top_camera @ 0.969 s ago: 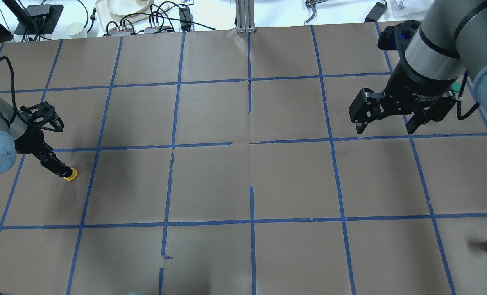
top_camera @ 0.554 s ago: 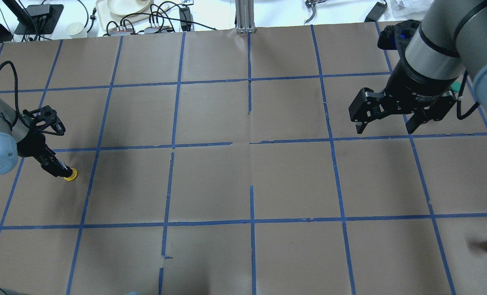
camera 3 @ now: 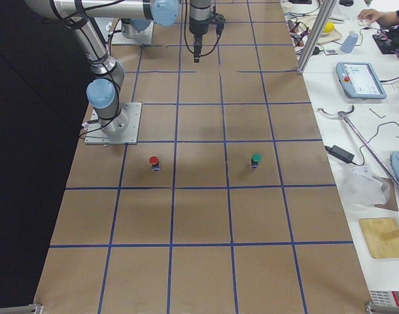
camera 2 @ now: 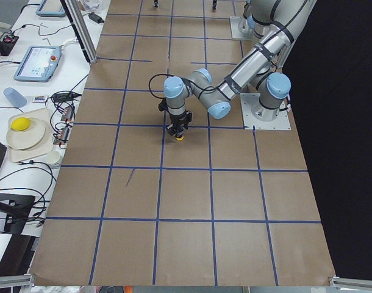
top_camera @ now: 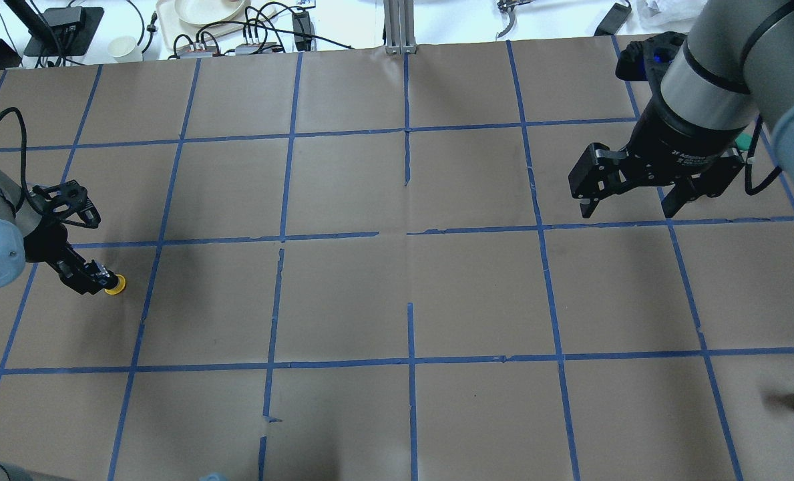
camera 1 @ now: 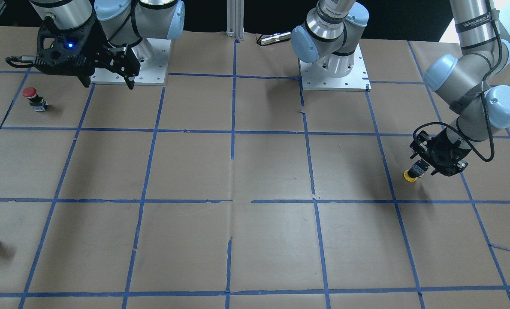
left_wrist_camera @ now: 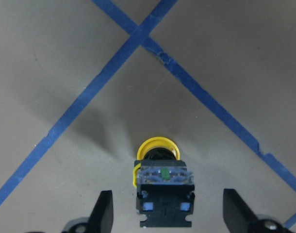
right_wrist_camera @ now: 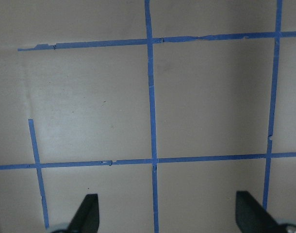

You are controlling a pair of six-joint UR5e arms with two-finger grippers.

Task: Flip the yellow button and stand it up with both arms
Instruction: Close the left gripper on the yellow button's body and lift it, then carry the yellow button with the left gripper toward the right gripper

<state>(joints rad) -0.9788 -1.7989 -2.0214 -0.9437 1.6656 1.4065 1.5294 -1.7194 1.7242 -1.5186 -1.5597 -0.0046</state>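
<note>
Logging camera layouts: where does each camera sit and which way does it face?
Front-facing: across the table, facing the robot; bases on top, left gripper at right.
Overhead: behind the robot, looking forward and down; right gripper at right.
Exterior left: table end; left arm near.
Exterior right: opposite end; right arm near.
Left wrist: down on the yellow button, fingertips either side.
Right wrist: down on taped paper, fingertips at bottom.
Shared: front-facing and overhead both show the yellow button.
</note>
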